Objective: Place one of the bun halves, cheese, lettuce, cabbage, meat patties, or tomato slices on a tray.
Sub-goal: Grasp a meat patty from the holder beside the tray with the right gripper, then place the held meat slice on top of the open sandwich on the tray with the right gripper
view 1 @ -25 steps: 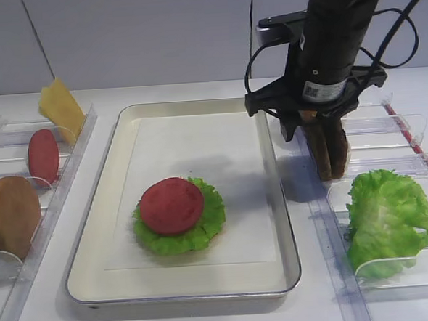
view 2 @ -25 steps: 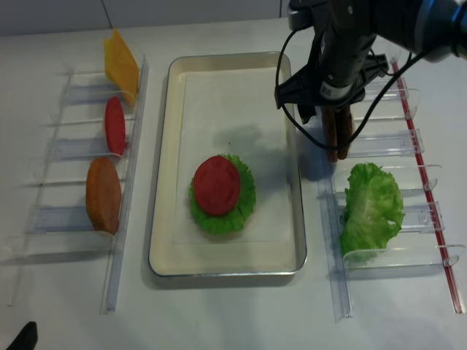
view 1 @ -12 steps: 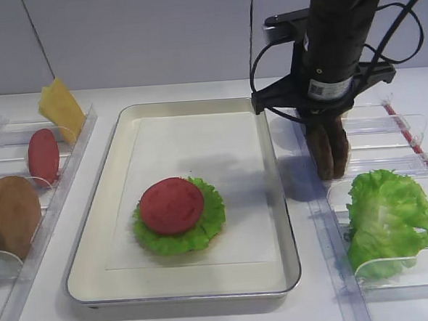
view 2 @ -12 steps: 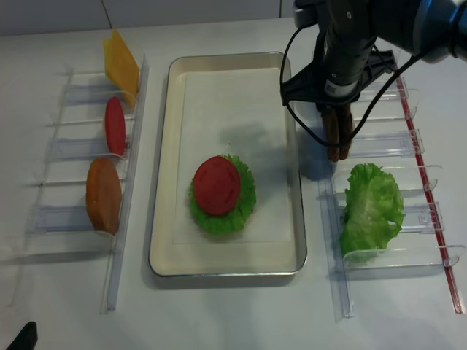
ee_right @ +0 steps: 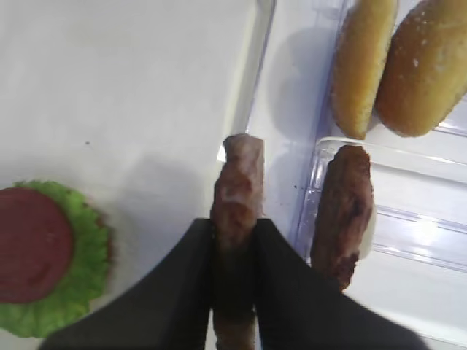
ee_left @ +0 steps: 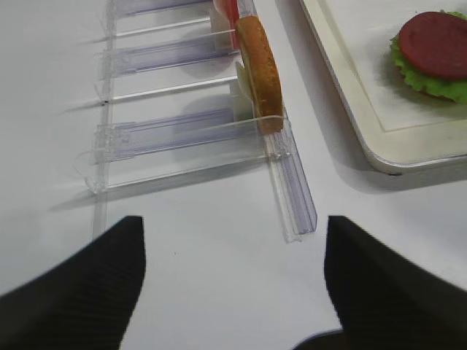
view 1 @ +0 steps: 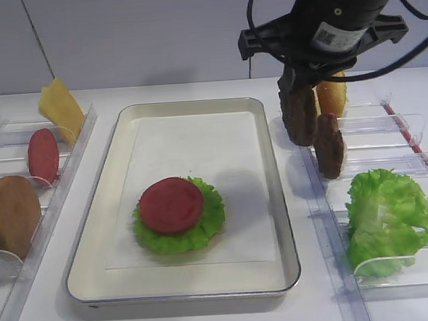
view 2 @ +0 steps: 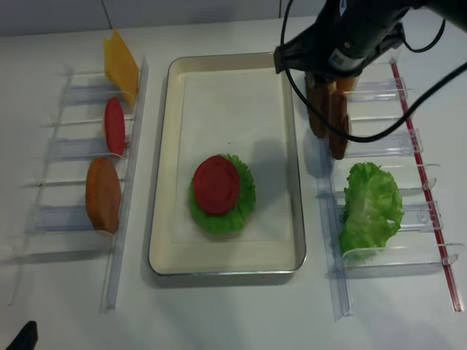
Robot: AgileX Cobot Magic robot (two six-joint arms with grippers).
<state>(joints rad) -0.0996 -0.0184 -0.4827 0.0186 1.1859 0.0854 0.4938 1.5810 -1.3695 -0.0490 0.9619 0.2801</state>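
Dark brown meat patty [ee_right: 236,191], rough and grainy, thin disc seen on edge, pinched upright in the closed right gripper [ee_right: 235,240] and hanging clear of the rack, just beside the tray [view 1: 280,200] rim. Second patty [view 1: 329,146], alike, stands on edge in the clear plastic rack [view 1: 389,166] beside two golden-brown bun halves [ee_right: 398,65]. On the tray's paper liner: tomato slice [view 1: 171,205] lying flat on ruffled green lettuce [view 1: 203,223]. Left gripper [ee_left: 233,292]: dark fingers spread wide, holding nothing.
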